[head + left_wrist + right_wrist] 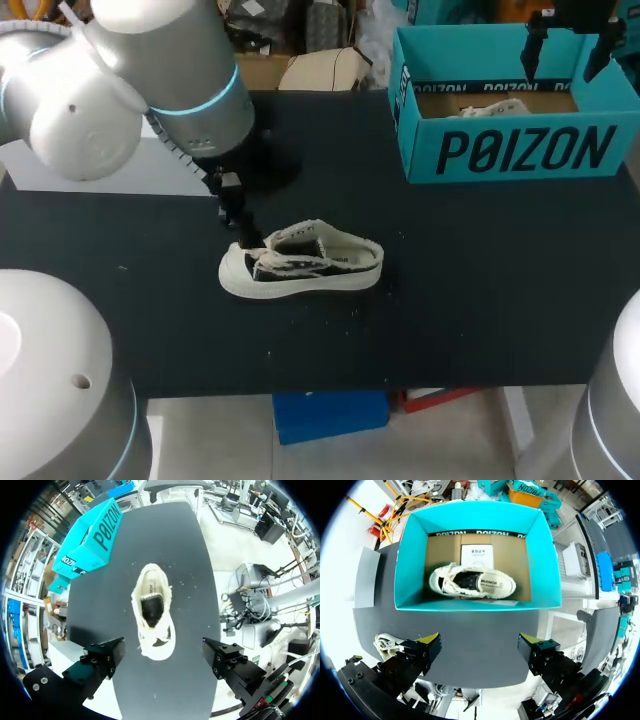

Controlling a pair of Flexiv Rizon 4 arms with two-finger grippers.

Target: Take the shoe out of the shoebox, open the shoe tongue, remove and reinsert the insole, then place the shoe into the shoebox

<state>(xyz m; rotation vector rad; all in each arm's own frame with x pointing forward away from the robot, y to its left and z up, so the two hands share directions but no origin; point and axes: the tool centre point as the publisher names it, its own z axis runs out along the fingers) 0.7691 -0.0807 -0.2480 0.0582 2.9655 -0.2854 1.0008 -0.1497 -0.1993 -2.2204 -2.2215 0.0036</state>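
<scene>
Working over a black table (480, 300), matte and flecked with pale crumbs. Hanging the left gripper (162, 655) high over the shoe (154, 612), with its fingers (102, 657) standing wide apart and closing on nothing. Finding that shoe resting upright on its sole, out on the bare tabletop and well apart from the shoebox (510, 150). Seeing its toe end lying between the spread left fingers, touching neither in the wrist view, with its heel pointing straight ahead of them. Running its long axis across the line that joins the two fingertips. Noting frayed laces bunched over the toe end and the dark opening gaping upward farther ahead.

Holding the right gripper (480, 650) high above the teal shoebox, yellow-tipped fingers likewise spread wide, gripping nothing. Looking past those fingers into the open box and spotting a second shoe (472, 582) sitting on its sole on the cardboard floor. Lying with its length parallel to the line between the right fingers, walled in on all four sides. Spotting a white paper card (476, 555) flat on the floor just beyond it, by the far wall. Catching a pale edge of the table shoe just beside one right finger.
</scene>
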